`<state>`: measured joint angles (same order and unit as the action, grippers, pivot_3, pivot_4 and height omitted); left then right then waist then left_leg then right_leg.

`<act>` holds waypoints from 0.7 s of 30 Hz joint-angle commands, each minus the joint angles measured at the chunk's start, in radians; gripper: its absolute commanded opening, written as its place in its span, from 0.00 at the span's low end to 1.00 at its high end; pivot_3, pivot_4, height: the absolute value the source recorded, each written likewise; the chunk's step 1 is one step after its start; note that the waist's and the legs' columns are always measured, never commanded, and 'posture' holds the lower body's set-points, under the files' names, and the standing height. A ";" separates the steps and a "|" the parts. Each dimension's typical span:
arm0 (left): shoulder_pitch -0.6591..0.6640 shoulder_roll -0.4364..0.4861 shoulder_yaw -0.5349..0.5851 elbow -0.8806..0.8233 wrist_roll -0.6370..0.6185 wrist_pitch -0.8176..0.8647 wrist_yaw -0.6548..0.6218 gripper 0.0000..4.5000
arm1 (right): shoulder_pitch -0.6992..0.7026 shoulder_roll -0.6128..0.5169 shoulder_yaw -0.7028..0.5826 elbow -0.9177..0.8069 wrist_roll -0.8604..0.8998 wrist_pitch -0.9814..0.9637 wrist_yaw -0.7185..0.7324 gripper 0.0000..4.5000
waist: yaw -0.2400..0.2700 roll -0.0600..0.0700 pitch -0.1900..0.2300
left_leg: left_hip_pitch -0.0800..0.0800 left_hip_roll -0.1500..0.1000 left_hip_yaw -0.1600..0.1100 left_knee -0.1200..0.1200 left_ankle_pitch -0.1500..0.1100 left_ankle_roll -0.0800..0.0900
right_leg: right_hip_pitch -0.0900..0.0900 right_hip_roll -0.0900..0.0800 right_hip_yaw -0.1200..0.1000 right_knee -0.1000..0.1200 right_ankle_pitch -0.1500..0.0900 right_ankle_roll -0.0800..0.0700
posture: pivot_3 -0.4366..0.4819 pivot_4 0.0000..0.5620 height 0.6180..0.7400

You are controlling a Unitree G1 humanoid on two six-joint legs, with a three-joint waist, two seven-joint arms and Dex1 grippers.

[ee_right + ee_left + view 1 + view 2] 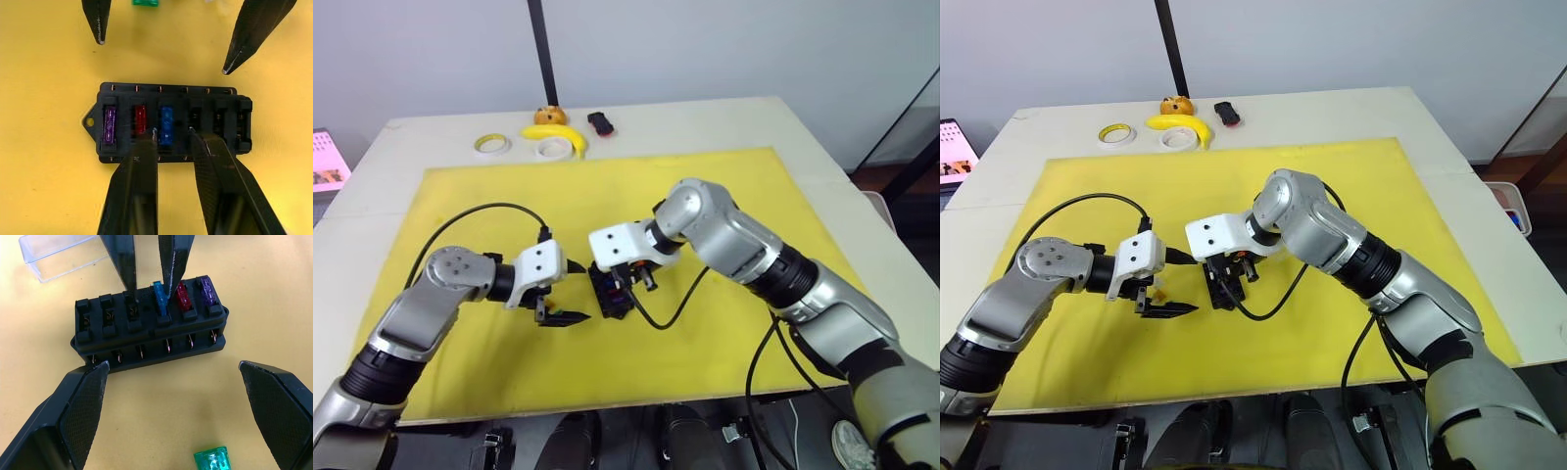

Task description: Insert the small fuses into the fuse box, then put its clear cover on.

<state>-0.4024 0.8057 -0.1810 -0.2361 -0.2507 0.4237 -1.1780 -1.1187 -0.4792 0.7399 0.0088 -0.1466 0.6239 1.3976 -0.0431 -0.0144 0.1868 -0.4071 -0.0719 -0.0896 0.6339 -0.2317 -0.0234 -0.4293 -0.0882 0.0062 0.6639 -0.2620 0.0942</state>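
Fuse box, black, sits at the centre of the frame on a yellow mat covering the worktop. Purple, red and blue fuses fill three slots. The right gripper straddles the blue fuse, fingers slightly apart, touching it. The left gripper hovers wide open and empty just beside the box. A teal fuse lies loose nearby; the clear cover rests beyond the box.
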 commanded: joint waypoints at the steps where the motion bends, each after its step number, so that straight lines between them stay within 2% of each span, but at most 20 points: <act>1: -0.019 0.003 0.011 -0.002 -0.003 -0.013 -0.001 1.00 | -0.016 0.009 -0.016 0.007 -0.009 -0.005 -0.001 0.19 | 0.000 0.000 0.000 | 0.000 0.000 0.000 0.000 0.000 0.000 | 0.000 0.000 0.000 0.000 0.000 0.000 | 0.48 0.27 1.00; 17: -0.040 -0.001 0.009 0.024 0.001 -0.022 -0.004 1.00 | -0.061 -0.009 -0.057 -0.004 0.035 0.048 0.064 0.19 | 0.001 0.000 0.000 | 0.000 0.000 0.000 0.000 0.000 0.000 | 0.000 0.000 0.000 0.000 0.000 0.000 | 0.48 0.27 1.00; 21: -0.051 0.002 0.014 0.043 0.001 -0.026 -0.006 1.00 | -0.077 -0.027 -0.117 -0.018 0.080 0.062 0.079 0.19 | -0.001 0.000 0.000 | 0.000 0.000 0.000 0.000 0.000 0.000 | 0.000 0.000 0.000 0.000 0.000 0.000 | 0.48 0.27 1.00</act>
<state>-0.4383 0.8038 -0.1811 -0.1926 -0.2492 0.4097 -1.1801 -1.1492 -0.4939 0.6857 0.0294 -0.0949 0.6808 1.4655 -0.0439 -0.0144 0.1868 -0.4073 -0.0719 -0.0897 0.6338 -0.2316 -0.0235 -0.4298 -0.0881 0.0062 0.6640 -0.2620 0.0942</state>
